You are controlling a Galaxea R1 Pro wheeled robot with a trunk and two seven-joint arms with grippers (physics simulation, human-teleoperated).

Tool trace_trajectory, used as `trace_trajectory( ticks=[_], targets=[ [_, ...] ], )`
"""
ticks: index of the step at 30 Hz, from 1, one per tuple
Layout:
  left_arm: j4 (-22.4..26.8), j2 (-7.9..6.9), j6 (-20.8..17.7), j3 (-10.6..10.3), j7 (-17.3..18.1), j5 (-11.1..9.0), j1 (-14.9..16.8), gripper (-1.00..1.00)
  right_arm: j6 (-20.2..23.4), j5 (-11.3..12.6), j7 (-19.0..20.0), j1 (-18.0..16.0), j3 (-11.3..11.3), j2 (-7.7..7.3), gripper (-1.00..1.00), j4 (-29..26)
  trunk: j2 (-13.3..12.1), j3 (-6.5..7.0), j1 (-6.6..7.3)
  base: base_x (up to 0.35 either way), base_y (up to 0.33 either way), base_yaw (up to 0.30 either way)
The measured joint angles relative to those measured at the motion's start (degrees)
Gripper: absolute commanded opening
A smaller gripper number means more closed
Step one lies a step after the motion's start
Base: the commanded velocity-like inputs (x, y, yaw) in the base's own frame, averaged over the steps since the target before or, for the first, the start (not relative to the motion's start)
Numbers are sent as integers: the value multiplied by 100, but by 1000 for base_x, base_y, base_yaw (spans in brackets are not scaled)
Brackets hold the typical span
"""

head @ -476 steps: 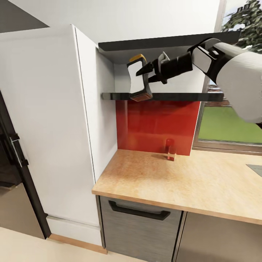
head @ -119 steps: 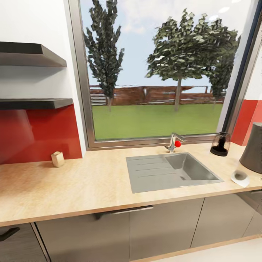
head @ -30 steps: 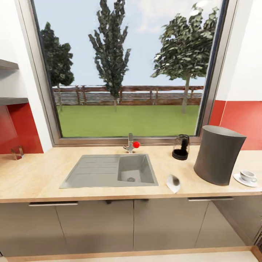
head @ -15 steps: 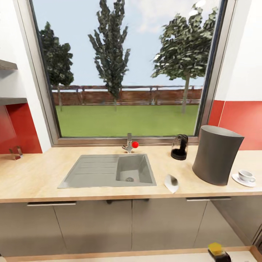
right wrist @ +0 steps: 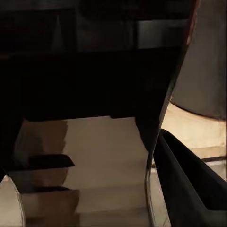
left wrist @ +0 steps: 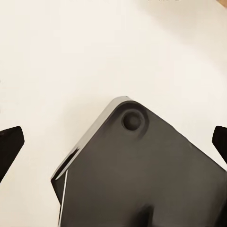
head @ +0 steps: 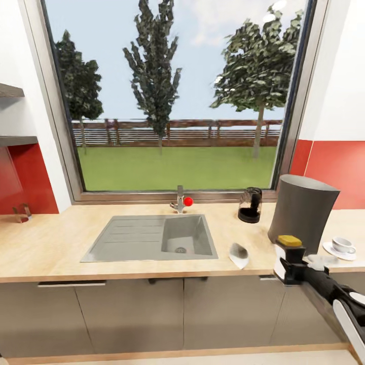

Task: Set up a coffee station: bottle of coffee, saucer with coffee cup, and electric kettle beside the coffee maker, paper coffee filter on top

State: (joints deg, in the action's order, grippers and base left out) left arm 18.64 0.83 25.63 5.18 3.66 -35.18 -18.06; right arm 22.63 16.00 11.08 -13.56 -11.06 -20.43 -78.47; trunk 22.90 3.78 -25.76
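The charcoal coffee maker [head: 303,215] stands at the right of the kitchen countertop [head: 56,248]. My right gripper [head: 293,270] is shut on the bottle of coffee [head: 285,259], upright with its yellow cap up, at the counter's front edge just before the coffee maker. In the right wrist view the dark bottle of coffee [right wrist: 94,61] looms close, with the coffee maker [right wrist: 208,71] behind it. The electric kettle [head: 251,205] stands left of the coffee maker by the window. A white paper coffee filter [head: 239,255] lies near the sink. The coffee cup [head: 344,244] sits on the saucer [head: 330,249] at the right. My left gripper [left wrist: 115,144] hangs open over the floor.
A steel sink [head: 126,238] with a red-knobbed tap [head: 181,200] is set in the counter's middle. A small shaker [head: 22,212] lies far left by the red backsplash. Dark shelves [head: 15,140] jut in at the left. Grey cabinet fronts [head: 137,312] run below.
My right arm has risen from the picture's lower edge, lifting the bottle of coffee up to the counter's front edge before the coffee maker. The things on the counter have stayed put.
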Motion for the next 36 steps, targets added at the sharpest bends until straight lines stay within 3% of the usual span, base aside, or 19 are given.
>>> trace_trajectory(
  ticks=[2, 3, 5, 7, 11, 19, 30, 36],
  targets=[
    [11, 0, 0, 0, -1, 1, 2, 100, 282, 13, 173, 27, -548, 36, -100, -225, -1, 0, 0, 0, 0, 0],
    [11, 0, 0, 0, -2, -1, 1, 100, 214, -18, 185, 41, -737, 71, -100, -74, -1, -2, 0, 0, 0, 0],
    [10, 0, 0, 0, -1, 0, 0, 100, -161, -7, 187, 47, -813, 81, -100, 410, -2, -2, 0, 0, 0, 0],
    [4, 0, -15, 0, -1, -1, 3, 100, -825, 6, 180, 45, -851, 41, -100, 1045, -2, -2, 0, 0, -17, 0],
    [-6, 0, -29, -2, 0, -2, 7, 100, -1247, 27, 170, 46, -860, 67, -100, 1293, 0, -1, 1, 84, -73, 0],
    [-10, 1, -52, -3, 0, -2, 4, 100, -1330, 60, -33, 48, -861, 104, -100, 1344, 0, -1, 2, 254, -87, 0],
    [-23, 5, -51, -5, 0, 4, 4, 100, -1606, -14, -13, 48, -818, 136, -100, 1356, -1, -19, 2, 278, -111, 56],
    [-23, 8, -48, -4, 0, 157, 2, 100, -1765, -12, -41, 48, -807, 142, -100, 1364, -2, -35, 0, 180, -158, 59]
  ],
)
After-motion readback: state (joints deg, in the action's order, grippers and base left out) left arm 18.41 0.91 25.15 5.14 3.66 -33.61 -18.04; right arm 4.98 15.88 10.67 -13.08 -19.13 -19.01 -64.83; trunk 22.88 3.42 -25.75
